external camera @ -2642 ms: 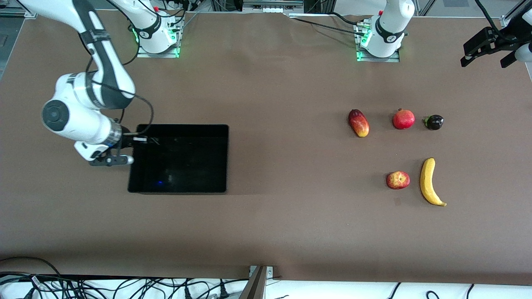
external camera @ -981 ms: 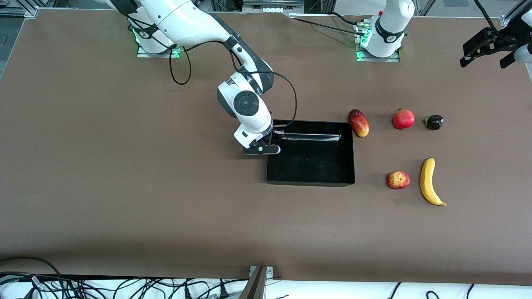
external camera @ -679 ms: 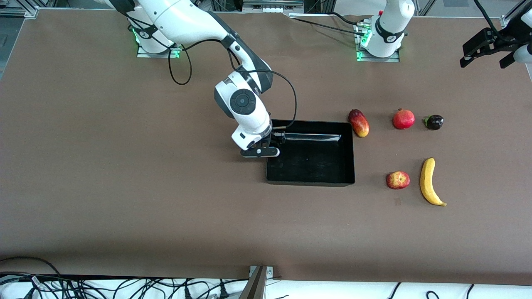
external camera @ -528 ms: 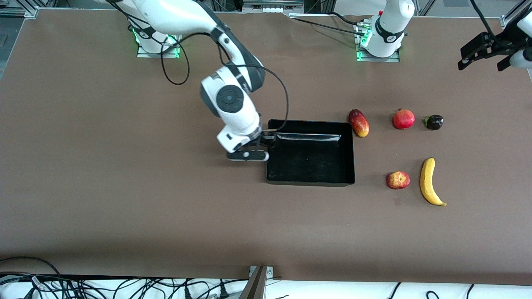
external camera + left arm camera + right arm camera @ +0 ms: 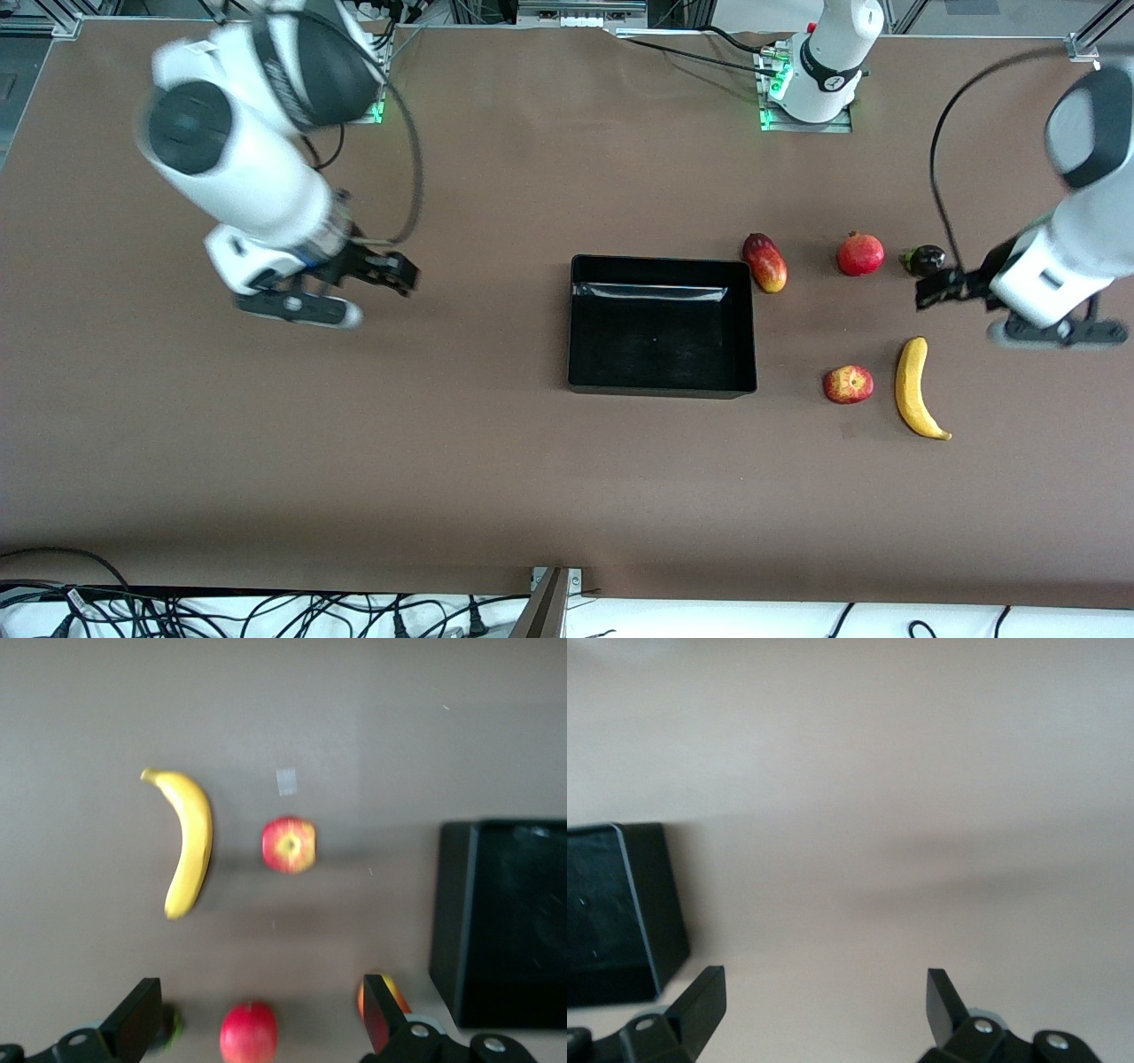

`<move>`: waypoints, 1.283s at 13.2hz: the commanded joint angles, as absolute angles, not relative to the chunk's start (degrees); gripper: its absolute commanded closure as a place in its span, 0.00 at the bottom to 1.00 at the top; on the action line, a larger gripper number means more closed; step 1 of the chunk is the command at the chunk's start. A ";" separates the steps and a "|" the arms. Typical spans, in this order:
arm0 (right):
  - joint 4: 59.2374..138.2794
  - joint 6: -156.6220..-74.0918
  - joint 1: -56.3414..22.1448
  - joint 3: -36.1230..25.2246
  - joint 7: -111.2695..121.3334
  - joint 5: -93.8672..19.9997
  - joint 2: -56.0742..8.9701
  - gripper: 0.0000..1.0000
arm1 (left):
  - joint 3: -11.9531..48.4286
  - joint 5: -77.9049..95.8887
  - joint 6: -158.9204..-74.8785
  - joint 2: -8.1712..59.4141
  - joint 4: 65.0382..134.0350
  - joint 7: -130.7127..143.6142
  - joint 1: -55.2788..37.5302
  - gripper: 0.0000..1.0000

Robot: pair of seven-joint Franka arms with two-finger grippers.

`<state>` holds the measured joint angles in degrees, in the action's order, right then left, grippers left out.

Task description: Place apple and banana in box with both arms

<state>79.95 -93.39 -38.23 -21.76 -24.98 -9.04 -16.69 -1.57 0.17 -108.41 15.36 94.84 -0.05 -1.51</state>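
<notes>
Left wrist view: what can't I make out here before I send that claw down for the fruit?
- Pomegranate: cut off by the picture's edge; only its top part shows.
- Mango: mostly hidden by a finger of the left claw.
- Dark fruit: a sliver beside the other finger.
- Box: runs off the edge.
- Banana and apple: whole but blurred.

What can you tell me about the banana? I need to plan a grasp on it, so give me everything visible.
The banana is long, curved and smooth yellow, with a darker tip at the end nearer the front camera. It lies flat on the brown table, beside the apple, toward the left arm's end, with a gap between them. Nothing touches it. The left hand is up in the air with its fingers open, not holding it.
</notes>
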 commanded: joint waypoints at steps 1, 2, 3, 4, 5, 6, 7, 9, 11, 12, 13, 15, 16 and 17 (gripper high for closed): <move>82.97 -86.34 -38.32 -27.93 -17.77 -10.55 -9.16 0.00 | -1.76 0.96 -114.23 21.08 93.08 -2.37 -0.88 0.00; 82.97 -85.00 -38.15 -29.08 -16.62 -10.20 -8.10 0.00 | -1.67 1.23 -117.13 23.27 92.99 -2.37 -0.70 0.00; 82.97 -84.21 -36.49 -29.09 -15.13 -9.93 -7.30 0.00 | -1.50 1.23 -120.03 25.21 92.99 -2.37 -0.62 0.00; 83.06 -83.68 -35.08 -28.83 -13.46 -9.76 -7.03 0.00 | -1.32 1.23 -122.67 27.49 92.99 -2.37 -0.62 0.00; 83.23 -83.15 -33.24 -28.39 -12.06 -9.67 -6.42 0.00 | -1.23 1.23 -124.70 29.34 92.99 -2.37 -0.44 0.00; 83.67 -83.06 -31.48 -27.26 -11.61 -9.49 -5.72 0.00 | -1.06 1.23 -126.37 31.27 92.99 -2.37 -0.18 0.00; 83.85 -83.06 -29.20 -25.07 -11.60 -8.71 -5.10 0.00 | -0.97 1.23 -127.95 33.03 93.08 -2.37 -0.09 0.00; 84.28 -82.88 -23.67 -18.14 -11.69 -5.64 -4.14 0.00 | -0.36 1.23 -130.07 35.76 93.08 -1.76 -0.09 0.00; 85.60 -83.40 -19.79 -13.90 -11.69 -4.66 -2.90 0.00 | -0.18 1.32 -132.87 37.70 93.86 -0.97 -0.26 0.00; 85.87 -83.32 -18.30 -12.67 -11.69 -4.66 -2.81 0.00 | -0.18 1.41 -134.28 38.23 94.48 -0.18 -0.70 0.00; 86.74 -83.23 -15.85 -10.22 -11.69 -4.14 -2.38 0.00 | -0.18 1.32 -135.51 38.41 95.18 0.43 -0.79 0.00; 87.97 -83.50 -8.65 -1.97 -11.78 -1.68 -1.06 0.00 | -0.18 1.32 -137.54 39.02 96.41 0.53 -0.79 0.00; 88.33 -83.67 -6.53 0.07 -11.78 -1.06 -0.79 0.00 | -0.09 1.32 -138.42 39.28 97.37 0.61 -0.79 0.00; 89.11 -84.19 -5.55 0.70 -11.78 -1.05 -0.44 0.00 | -0.09 1.32 -139.91 39.64 98.43 0.62 -0.70 0.00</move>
